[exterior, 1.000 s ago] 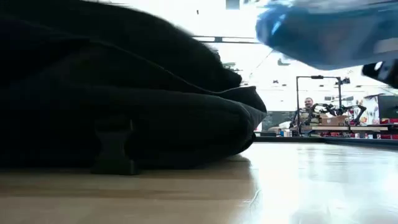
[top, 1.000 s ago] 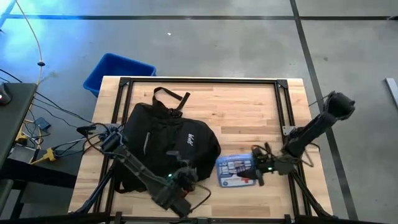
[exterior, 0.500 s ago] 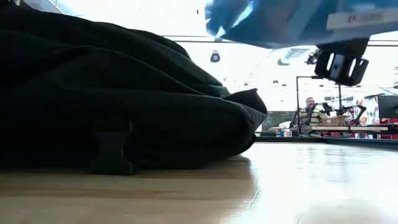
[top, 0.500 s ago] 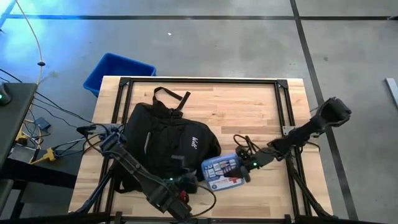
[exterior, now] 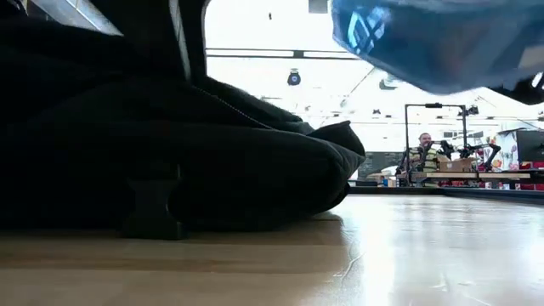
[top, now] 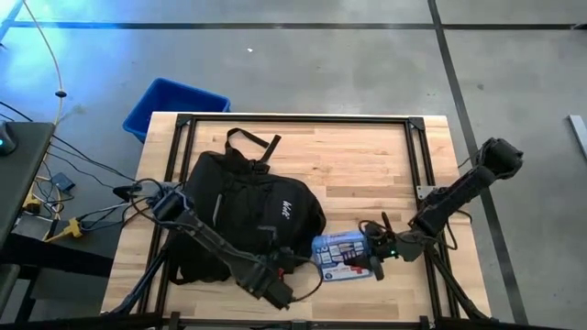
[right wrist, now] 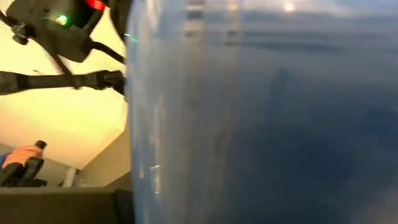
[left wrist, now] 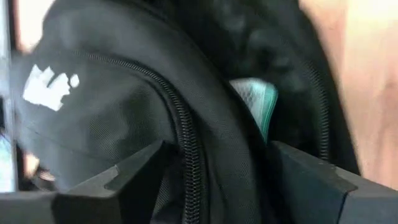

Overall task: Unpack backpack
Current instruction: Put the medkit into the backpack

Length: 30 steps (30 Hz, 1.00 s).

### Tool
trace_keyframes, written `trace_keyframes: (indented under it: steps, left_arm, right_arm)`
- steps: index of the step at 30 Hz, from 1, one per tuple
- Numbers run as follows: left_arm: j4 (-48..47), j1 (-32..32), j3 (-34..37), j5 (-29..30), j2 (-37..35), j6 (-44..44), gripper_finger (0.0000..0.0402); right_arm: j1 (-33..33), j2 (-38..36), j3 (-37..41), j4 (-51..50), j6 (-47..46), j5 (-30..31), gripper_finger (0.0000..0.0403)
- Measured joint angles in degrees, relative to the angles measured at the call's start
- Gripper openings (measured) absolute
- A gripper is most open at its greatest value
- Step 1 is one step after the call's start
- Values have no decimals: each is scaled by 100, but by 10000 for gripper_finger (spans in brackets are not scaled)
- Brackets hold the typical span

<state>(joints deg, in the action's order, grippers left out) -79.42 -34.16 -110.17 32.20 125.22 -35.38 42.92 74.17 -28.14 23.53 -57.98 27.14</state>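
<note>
The black backpack [top: 246, 213] lies flat on the table's left half, its white logo [top: 285, 208] up. My left gripper [top: 278, 272] is at its near right end, open. In the left wrist view its fingers [left wrist: 134, 177] stand either side of a zippered rim [left wrist: 189, 149]. Beyond the rim a teal item [left wrist: 258, 102] shows inside the bag. To the bag's right my right gripper [top: 371, 255] is shut on a blue and white package [top: 339, 254]. In the low view the package [exterior: 433, 42] hangs well above the tabletop. My left gripper straddles the backpack's zippered rim [left wrist: 193, 186], slanting down at it from the near side; I cannot tell whether its fingers touch the fabric. My right gripper holds the package by its right end [top: 359, 257], coming about level from the table's right. The package lies roughly flat, lifted clear of the table, and hides the contact in the right wrist view.
A blue plastic bin [top: 174, 105] stands on the floor beyond the table's far left corner. A black frame rail [top: 293, 120] runs round the tabletop. Bare wood [top: 367, 165] lies far right of the bag. A person [exterior: 422, 144] sits far off in the room.
My right gripper has swung the package toward the backpack and back toward the table's right, keeping it clear of the table. My left gripper has turned and come down at the backpack's near right end; it now shows in the low view.
</note>
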Motion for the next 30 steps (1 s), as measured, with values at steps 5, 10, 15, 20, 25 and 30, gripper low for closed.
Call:
trace_keyframes:
  steps: [5,10,15,20,25,30]
  left_arm:
    - [-591,380,263,-299,15,-634,213]
    - [-1001,457,285,296,-132,-1131,30]
    - [-1062,112,-331,1550,-255,-1414,3]
    - [-966,-446,-1074,2993,-339,-1641,0]
    - [-736,-819,-1550,4119,-345,-1309,0]
    - [-265,-824,-1625,3663,-344,-749,0]
  right_arm:
    - [-80,88,0,-290,-160,48,156]
    - [-477,296,2,29,-194,-113,156]
    - [-1026,454,-2,414,-141,-512,156]
    - [-1574,485,13,337,-46,-977,156]
    - [-2199,622,2,913,-125,-1535,156]
    - [-2624,813,7,869,-208,-1883,156]
